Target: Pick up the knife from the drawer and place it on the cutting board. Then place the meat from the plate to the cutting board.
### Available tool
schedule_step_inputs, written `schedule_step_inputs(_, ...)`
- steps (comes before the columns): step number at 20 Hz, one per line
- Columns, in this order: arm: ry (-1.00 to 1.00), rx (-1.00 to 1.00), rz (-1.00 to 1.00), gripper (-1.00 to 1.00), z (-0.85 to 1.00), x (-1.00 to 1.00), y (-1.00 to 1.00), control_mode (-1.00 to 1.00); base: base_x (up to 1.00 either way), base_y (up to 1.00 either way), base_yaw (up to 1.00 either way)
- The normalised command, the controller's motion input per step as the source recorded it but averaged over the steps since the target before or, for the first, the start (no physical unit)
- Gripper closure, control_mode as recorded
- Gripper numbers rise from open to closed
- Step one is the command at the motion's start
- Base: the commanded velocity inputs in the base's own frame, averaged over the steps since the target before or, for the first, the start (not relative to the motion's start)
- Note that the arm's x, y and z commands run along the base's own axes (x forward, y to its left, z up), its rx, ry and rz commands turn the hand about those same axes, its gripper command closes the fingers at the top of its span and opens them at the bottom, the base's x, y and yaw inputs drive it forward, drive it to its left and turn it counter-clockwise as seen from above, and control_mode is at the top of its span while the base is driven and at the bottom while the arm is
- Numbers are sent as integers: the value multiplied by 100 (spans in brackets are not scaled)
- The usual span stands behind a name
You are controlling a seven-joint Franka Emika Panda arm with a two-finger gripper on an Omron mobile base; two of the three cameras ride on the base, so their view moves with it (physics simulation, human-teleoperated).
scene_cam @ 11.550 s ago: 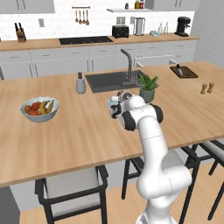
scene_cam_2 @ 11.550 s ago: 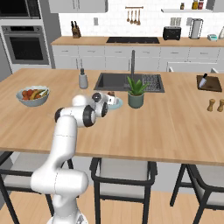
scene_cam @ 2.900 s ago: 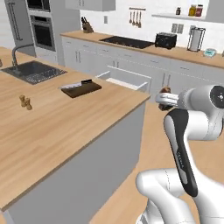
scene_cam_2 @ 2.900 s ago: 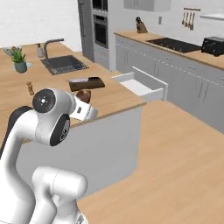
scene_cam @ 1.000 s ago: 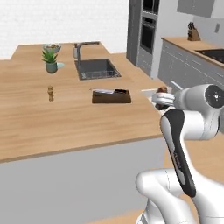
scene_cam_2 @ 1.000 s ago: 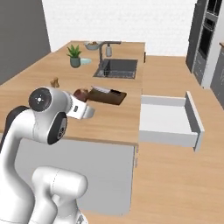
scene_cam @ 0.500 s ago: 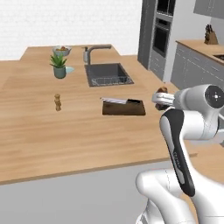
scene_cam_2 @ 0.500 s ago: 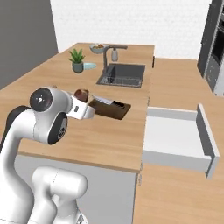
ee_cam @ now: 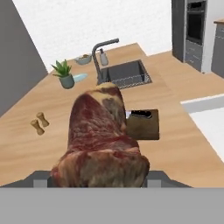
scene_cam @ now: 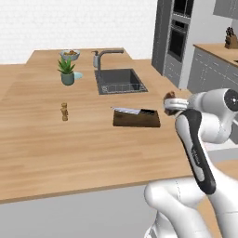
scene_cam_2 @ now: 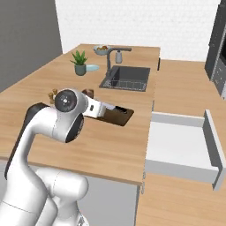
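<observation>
One item left to place: my end effector (ee_cam: 99,175) is clamped on the meat (ee_cam: 101,140), carried in the air short of the cutting board (scene_cam: 136,119), not yet over it. Knife (scene_cam: 135,111) already lies along the board's far edge; drawer (scene_cam_2: 183,145) is open. I'd judge the chunk soft, slick and floppy, so grip across its thick middle and set it down gently on the bare part of the board, away from the blade. Surface (scene_cam: 56,144) around the board is bare wood.

base swung round the island, meat (ee_cam: 101,140) lifted off the plate (scene_cam: 77,75), carried toward the cutting board (scene_cam: 136,119)
</observation>
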Motion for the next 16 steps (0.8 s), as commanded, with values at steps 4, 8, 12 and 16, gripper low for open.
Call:
schedule_step_inputs(4, 0, 0, 31, 100, -22, 41, -48, -100, 0, 0, 0)
schedule_step_inputs(8, 0, 0, 29, 100, -56, 88, -10, -100, 0, 0, 0)
schedule_step_inputs(12, 9, 0, 36, 100, -45, 86, -1, -100, 0, 0, 0)
schedule_step_inputs(16, 4, 0, 29, 100, -4, 48, 0, -100, 0, 0, 0)
